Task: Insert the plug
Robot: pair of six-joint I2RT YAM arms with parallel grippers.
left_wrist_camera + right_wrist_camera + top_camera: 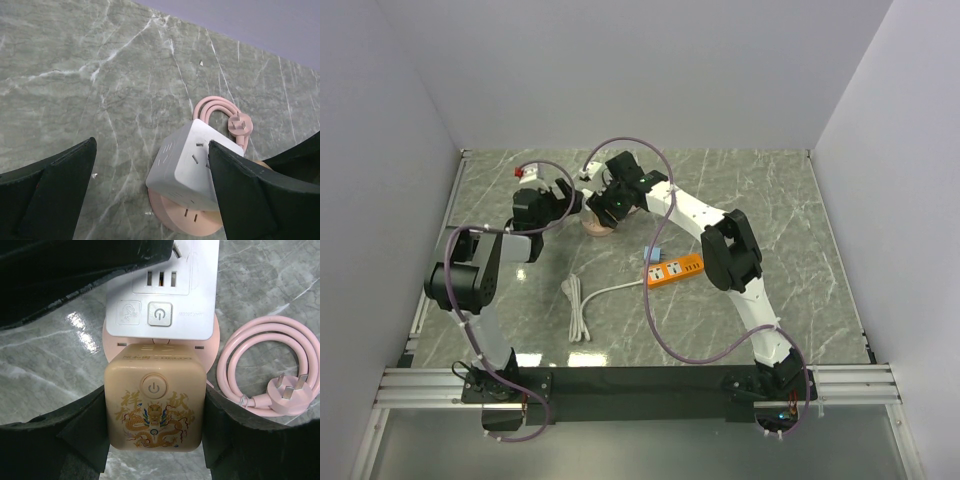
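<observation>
Now: your right gripper [155,432] was part-closed on the beige plastic cube adapter with the gold dragon print [154,405], one finger on each side. The adapter sat against the face of the white cube socket [172,295] turned toward that gripper. Its pins were hidden, so you could not judge the seating. The push axis probably ran straight from the gripper into the white cube socket. Your left gripper [152,150] stood wide open and empty just beside the socket. A pink three-pin plug [292,390] lay loose near it.
</observation>
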